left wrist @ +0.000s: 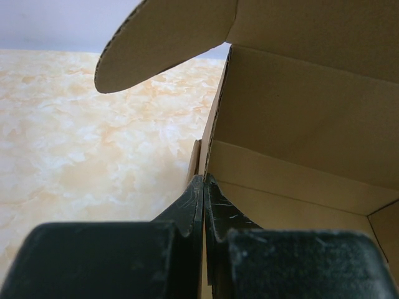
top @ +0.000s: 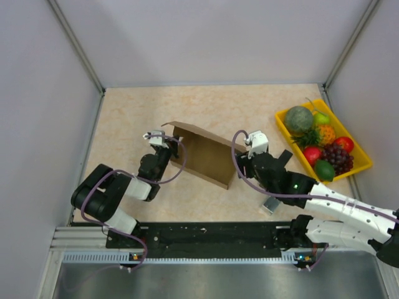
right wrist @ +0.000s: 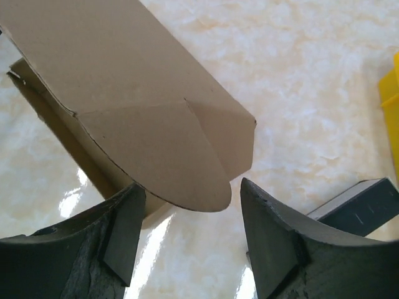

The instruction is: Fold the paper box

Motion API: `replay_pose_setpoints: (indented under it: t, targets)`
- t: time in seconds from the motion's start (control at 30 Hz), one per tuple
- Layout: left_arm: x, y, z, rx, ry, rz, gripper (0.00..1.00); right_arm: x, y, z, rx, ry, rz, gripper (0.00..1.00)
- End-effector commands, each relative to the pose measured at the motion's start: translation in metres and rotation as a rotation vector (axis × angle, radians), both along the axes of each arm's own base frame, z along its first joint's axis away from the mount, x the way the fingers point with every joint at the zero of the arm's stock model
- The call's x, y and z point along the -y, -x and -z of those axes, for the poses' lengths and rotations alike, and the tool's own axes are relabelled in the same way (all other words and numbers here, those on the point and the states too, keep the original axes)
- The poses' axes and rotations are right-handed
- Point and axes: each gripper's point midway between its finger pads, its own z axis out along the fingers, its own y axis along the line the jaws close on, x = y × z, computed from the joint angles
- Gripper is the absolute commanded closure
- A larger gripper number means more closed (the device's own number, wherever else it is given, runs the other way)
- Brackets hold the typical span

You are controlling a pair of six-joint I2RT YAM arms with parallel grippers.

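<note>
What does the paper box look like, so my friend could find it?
Look at the beige marbled table. Near its middle stands the paper box. It is plain brown cardboard, half folded with open flaps, unlike the yellow fruit tray at the right.

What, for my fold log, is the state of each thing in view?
Box: partly folded, walls up, flaps still open.
Left fingers: shut on a box wall.
Right fingers: open, a rounded flap tip between them, not pinched.
Tray: full of fruit.
</note>
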Motion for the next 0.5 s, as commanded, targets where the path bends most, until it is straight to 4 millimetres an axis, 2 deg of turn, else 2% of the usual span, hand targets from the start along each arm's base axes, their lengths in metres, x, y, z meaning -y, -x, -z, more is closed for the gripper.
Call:
replay_pose_setpoints:
  t: [0.0, 0.1, 0.13, 0.2, 0.23, 0.3, 0.33, 0.47]
  targets:
    - [-0.004, 0.011, -0.075, 0.266, 0.134, 0.0, 1.0, -0.012, -0.023, -0.035, 0.196, -0.085, 0.057, 0.38]
    - [-0.004, 0.012, -0.076, 0.268, 0.131, 0.002, 1.0, -0.015, -0.029, -0.038, 0.207, -0.089, 0.083, 0.43]
    - [-0.005, 0.013, -0.077, 0.268, 0.131, 0.002, 1.0, -0.02, -0.032, -0.039, 0.192, -0.108, 0.097, 0.54]
    - [-0.005, 0.013, -0.076, 0.263, 0.125, 0.001, 1.0, -0.024, -0.034, -0.037, 0.168, -0.119, 0.114, 0.62]
    - [-0.005, 0.013, -0.074, 0.256, 0.124, 0.001, 1.0, -0.026, -0.034, -0.037, 0.158, -0.128, 0.122, 0.71]
    - [-0.005, 0.014, -0.074, 0.26, 0.128, 0.005, 1.0, -0.03, -0.035, -0.037, 0.149, -0.121, 0.16, 0.77]
    - [-0.004, 0.015, -0.074, 0.258, 0.13, 0.009, 1.0, -0.034, -0.036, -0.047, 0.145, -0.149, 0.174, 0.82]
    - [-0.003, 0.016, -0.071, 0.249, 0.137, 0.016, 1.0, -0.044, -0.038, -0.055, 0.096, -0.154, 0.19, 0.92]
